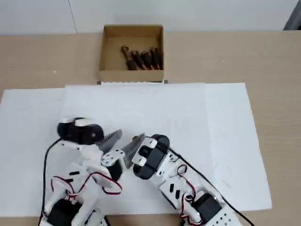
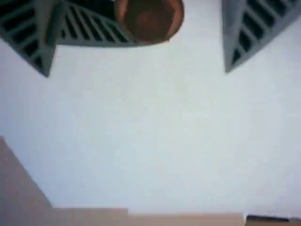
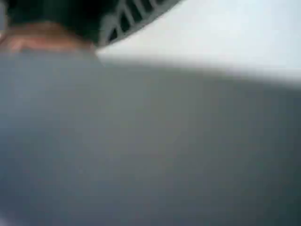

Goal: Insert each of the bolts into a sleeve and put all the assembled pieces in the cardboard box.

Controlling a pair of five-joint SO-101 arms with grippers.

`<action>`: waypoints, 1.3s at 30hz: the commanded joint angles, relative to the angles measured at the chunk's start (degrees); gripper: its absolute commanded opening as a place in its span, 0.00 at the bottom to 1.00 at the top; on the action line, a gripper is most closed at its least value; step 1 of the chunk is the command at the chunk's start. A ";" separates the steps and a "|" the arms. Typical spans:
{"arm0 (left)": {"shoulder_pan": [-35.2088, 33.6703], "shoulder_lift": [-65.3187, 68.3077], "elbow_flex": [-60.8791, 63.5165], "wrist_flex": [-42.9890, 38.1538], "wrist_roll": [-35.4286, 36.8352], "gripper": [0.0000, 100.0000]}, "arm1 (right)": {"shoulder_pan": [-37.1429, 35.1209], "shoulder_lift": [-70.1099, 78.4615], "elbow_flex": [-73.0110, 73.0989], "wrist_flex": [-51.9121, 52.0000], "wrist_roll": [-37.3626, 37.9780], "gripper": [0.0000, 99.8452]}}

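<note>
Four assembled pieces (image 1: 141, 57) sit in the cardboard box (image 1: 109, 52), so I reckon we're nearly done. Left gripper (image 2: 136, 70) is spread open over the paper (image 1: 225, 141) with a brownish round thing (image 2: 148, 19) beside it, maybe the last piece. Right gripper (image 1: 137, 141), can't tell.

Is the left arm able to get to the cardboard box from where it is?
Probably yes. The cardboard box is open on top, and flat white sheet lies between it and the left gripper. Whether the arm stretches that far is unclear.
</note>
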 commanded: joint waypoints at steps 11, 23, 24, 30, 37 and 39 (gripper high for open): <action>-11.52 -0.44 -4.00 0.35 -10.46 0.00 | 2.86 -0.75 -2.90 -0.92 0.18 0.00; -22.68 -0.44 10.42 0.09 -20.13 0.01 | 12.97 -0.04 -7.65 9.10 -15.47 0.00; -22.68 -0.44 10.86 0.09 -20.13 0.01 | 13.32 -0.04 -8.97 11.30 -16.62 0.00; -22.59 -0.44 14.20 0.09 -20.13 0.01 | 13.58 0.22 -16.00 17.89 -17.49 0.00; -22.59 -0.44 15.96 0.00 -20.13 0.01 | 13.67 17.71 -31.38 18.68 -19.60 0.00; -22.59 -0.44 15.96 0.00 -20.13 0.01 | 13.76 27.21 -38.95 18.68 -20.75 0.00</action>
